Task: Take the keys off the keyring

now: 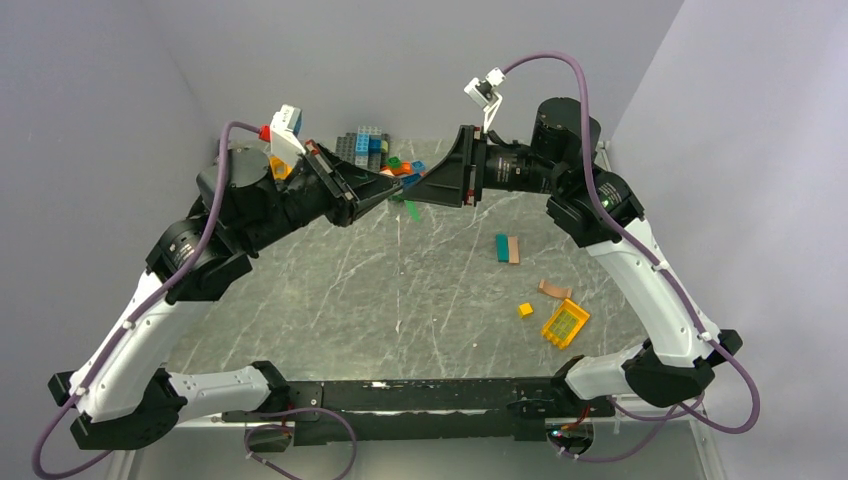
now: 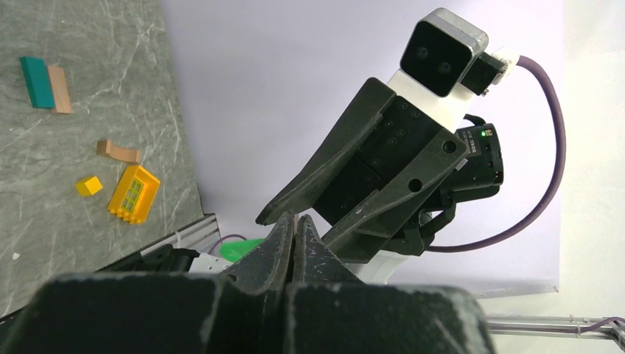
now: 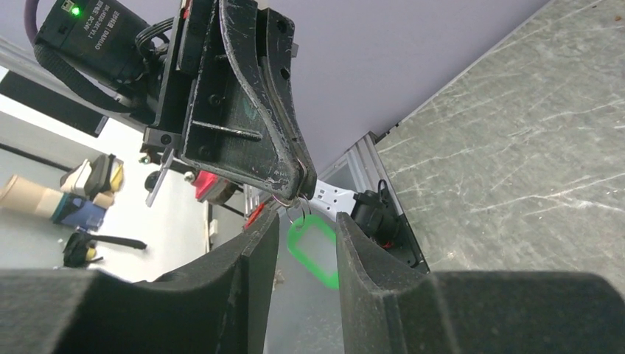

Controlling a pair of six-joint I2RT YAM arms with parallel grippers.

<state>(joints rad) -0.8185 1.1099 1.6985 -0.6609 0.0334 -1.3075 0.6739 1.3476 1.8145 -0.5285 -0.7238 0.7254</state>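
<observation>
Both arms are raised over the table, tips meeting at the back middle. My left gripper [image 1: 390, 191] is shut on a thin wire keyring [image 3: 298, 202]; in the left wrist view [image 2: 295, 219] its jaws are pressed together. A green key tag [image 3: 317, 247] hangs from the ring, also seen from above [image 1: 411, 208] and in the left wrist view [image 2: 243, 248]. My right gripper [image 1: 418, 190] is open, and in its own view [image 3: 307, 223] its fingers straddle the ring and tag without touching them. I cannot make out any keys.
A pile of toy bricks [image 1: 375, 150] lies at the back of the marble table [image 1: 400, 290]. A teal and tan brick pair [image 1: 507, 248], a tan brick [image 1: 554, 289], a small yellow brick [image 1: 525, 309] and a yellow plate brick [image 1: 565, 323] lie on the right.
</observation>
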